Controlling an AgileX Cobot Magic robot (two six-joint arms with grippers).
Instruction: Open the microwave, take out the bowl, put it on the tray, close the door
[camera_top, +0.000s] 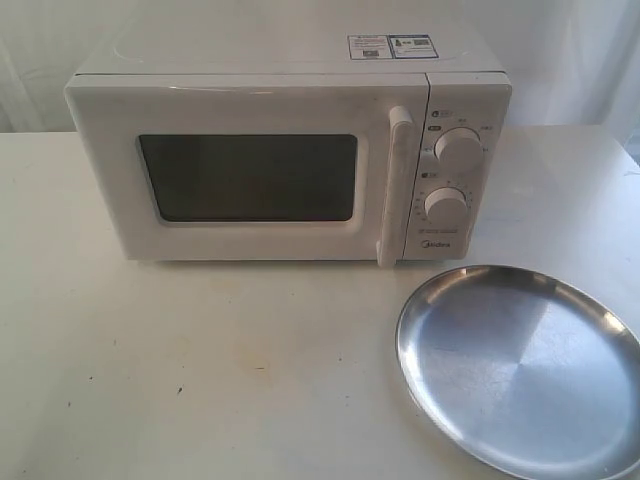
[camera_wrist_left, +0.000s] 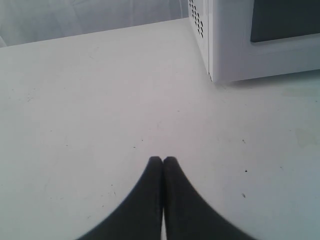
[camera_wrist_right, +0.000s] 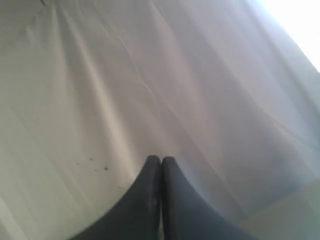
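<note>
Looking at the exterior view, I have the microwave (camera_top: 290, 150) sitting at the far side of the desk (camera_top: 200, 380), front toward the camera. The door (camera_top: 250, 120) is flush shut, and its dark window (camera_top: 248, 177) is too dark for me to read anything inside. The vertical white bar handle (camera_top: 396, 185) stands at the door's right edge, just left of the control panel. On the panel the upper knob (camera_top: 459, 148) sits above the lower knob (camera_top: 445, 204). Two stickers (camera_top: 392, 46) lie on the top, toward the right.

The tray (camera_top: 520, 372) lies flat on the desk at the near right, in front of the microwave's right corner. It is near the microwave but not touching it. Its right and near rim run off the picture.

My left end effector (camera_wrist_left: 163, 161) is clenched, black fingertips pressed together with nothing between them. It hangs over bare desk to the near left of the microwave's left front corner, well apart from it. Vent holes (camera_wrist_left: 196, 19) show on the microwave's left side wall in that wrist view.

My right end effector (camera_wrist_right: 161, 160) is also clenched, tips touching, gripping nothing. It points at creased white cloth (camera_wrist_right: 150, 80) with a few dark specks. I cannot tell from its wrist view where it sits relative to the microwave or tray.
</note>
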